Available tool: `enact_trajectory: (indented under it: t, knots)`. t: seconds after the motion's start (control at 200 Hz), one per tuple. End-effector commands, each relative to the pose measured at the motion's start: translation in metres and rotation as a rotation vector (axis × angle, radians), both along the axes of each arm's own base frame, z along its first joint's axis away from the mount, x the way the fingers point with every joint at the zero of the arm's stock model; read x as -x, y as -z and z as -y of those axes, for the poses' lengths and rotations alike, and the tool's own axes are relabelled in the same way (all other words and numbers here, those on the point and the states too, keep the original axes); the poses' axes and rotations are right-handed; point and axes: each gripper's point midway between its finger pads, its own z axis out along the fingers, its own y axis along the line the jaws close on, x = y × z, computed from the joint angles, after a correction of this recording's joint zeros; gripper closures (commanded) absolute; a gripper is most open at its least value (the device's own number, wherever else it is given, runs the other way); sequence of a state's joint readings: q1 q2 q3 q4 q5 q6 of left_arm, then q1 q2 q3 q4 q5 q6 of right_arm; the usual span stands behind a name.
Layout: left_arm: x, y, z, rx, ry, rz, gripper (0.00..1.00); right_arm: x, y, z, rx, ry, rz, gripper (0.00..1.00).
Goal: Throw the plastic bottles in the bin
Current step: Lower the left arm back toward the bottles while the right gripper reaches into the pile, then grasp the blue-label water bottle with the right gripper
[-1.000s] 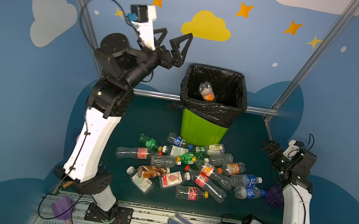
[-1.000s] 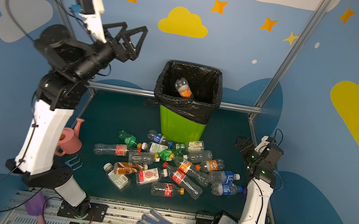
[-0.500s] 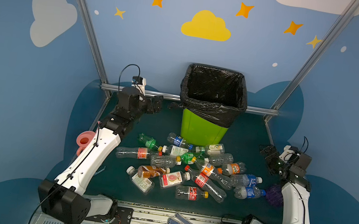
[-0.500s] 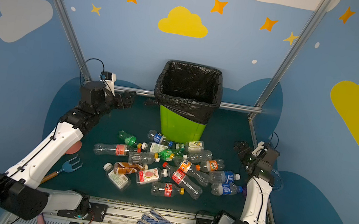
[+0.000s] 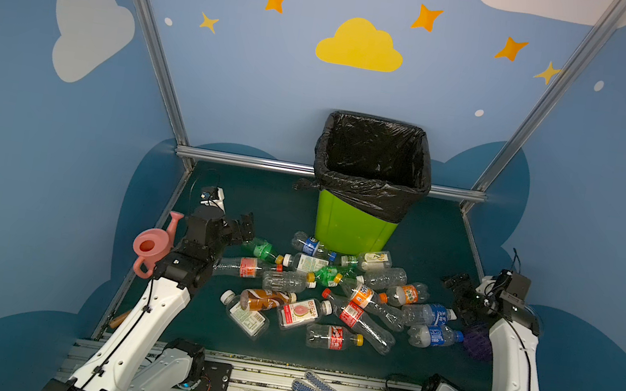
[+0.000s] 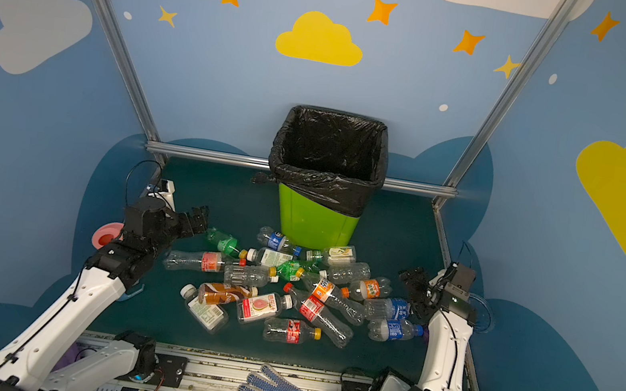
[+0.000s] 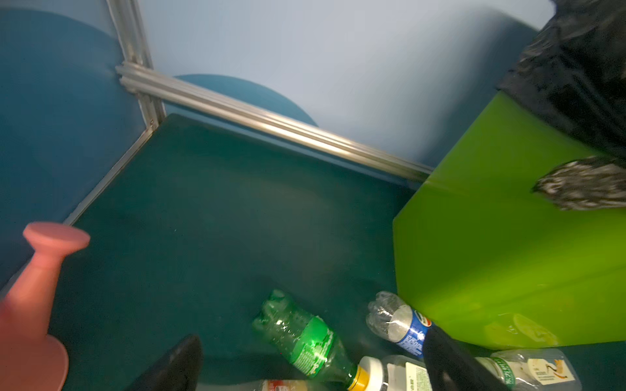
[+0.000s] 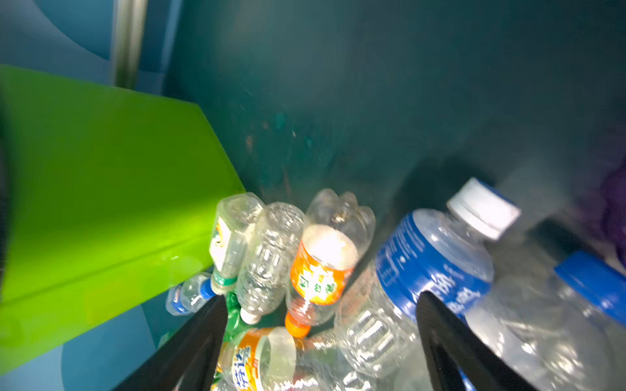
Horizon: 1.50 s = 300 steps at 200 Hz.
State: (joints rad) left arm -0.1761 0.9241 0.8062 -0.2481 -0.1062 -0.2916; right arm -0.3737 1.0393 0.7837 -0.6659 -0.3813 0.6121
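The plastic bottles [image 5: 330, 291] lie in a loose heap on the middle of the worktop [image 5: 260, 197], from the foot of the bin [image 5: 352, 227] toward the near edge. All are on their sides, and several overlap. The bin stands at the middle of the far edge, and no bottle shows inside its black liner.

The left end effector [image 5: 246, 228] hangs low near the left edge, spread wide and holding nothing. In the left wrist view a green bottle [image 7: 305, 338] lies ahead of its gap. The right end effector [image 5: 458, 292] sits low near the right edge, its jaws apart on either side of a blue-labelled bottle [image 8: 430, 267]. Whether the pads touch the bottle yet cannot be told.

The bottles look empty and capped, so they are probably very light. Their walls are thin and would dent under a hard squeeze, and the smooth round bodies could roll or squirt out of a grip. The best hold looks to be across the labelled or ribbed mid-body, square to the long axis, not on the tapering neck or cap. Bottles at the heap's edge, like these two, appear easiest to take. Lifting one from under a neighbour would likely drag or scatter the others.
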Motion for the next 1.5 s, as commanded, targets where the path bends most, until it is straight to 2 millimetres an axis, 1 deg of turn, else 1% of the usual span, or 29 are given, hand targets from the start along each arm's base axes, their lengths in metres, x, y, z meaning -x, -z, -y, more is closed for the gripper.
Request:
enact_trajectory:
  t: [0.0, 0.18, 0.32, 0.415, 0.506, 0.666, 0.806, 0.816, 0.841, 1.001, 1.196, 1.372, 1.497]
  knots:
    - [0.010, 0.000, -0.011, 0.015, -0.051, 0.012, 0.00, 0.024, 0.016, -0.008, -0.010, -0.016, -0.117, 0.15]
    - [0.020, 0.010, -0.017, 0.012, -0.080, 0.004, 0.00, 0.044, 0.014, -0.009, 0.018, 0.009, -0.174, 0.16]
    - [0.026, 0.009, -0.027, -0.025, -0.121, 0.007, 0.00, 0.058, 0.030, -0.019, -0.022, -0.005, -0.254, 0.16]
    - [0.026, 0.009, -0.027, -0.025, -0.116, 0.006, 0.00, 0.068, 0.043, -0.023, -0.045, 0.003, -0.302, 0.17]
    - [0.025, 0.011, -0.026, -0.026, -0.116, 0.000, 0.00, 0.076, 0.050, -0.024, -0.042, 0.015, -0.333, 0.17]
    - [0.024, 0.013, -0.026, -0.028, -0.116, -0.004, 0.00, 0.086, 0.056, -0.026, -0.041, 0.019, -0.366, 0.17]
    - [0.023, 0.016, -0.026, -0.027, -0.117, -0.013, 0.00, 0.087, 0.058, -0.024, -0.030, 0.021, -0.374, 0.17]
    - [0.023, 0.016, -0.026, -0.027, -0.117, -0.014, 0.00, 0.092, 0.063, -0.026, -0.035, 0.021, -0.390, 0.17]
    - [0.023, 0.016, -0.026, -0.027, -0.118, -0.014, 0.00, 0.094, 0.068, -0.026, -0.039, 0.023, -0.400, 0.17]
    - [0.023, 0.017, -0.026, -0.030, -0.118, -0.018, 0.00, 0.092, 0.078, -0.027, -0.052, 0.027, -0.420, 0.18]
    - [0.023, 0.019, -0.027, -0.033, -0.122, -0.025, 0.00, 0.091, 0.086, -0.021, -0.029, 0.035, -0.436, 0.19]
    - [0.022, 0.021, -0.027, -0.036, -0.121, -0.031, 0.00, 0.097, 0.101, -0.019, -0.019, 0.042, -0.475, 0.22]
    - [0.022, 0.023, -0.027, -0.036, -0.122, -0.036, 0.00, 0.098, 0.107, -0.019, -0.022, 0.047, -0.481, 0.25]
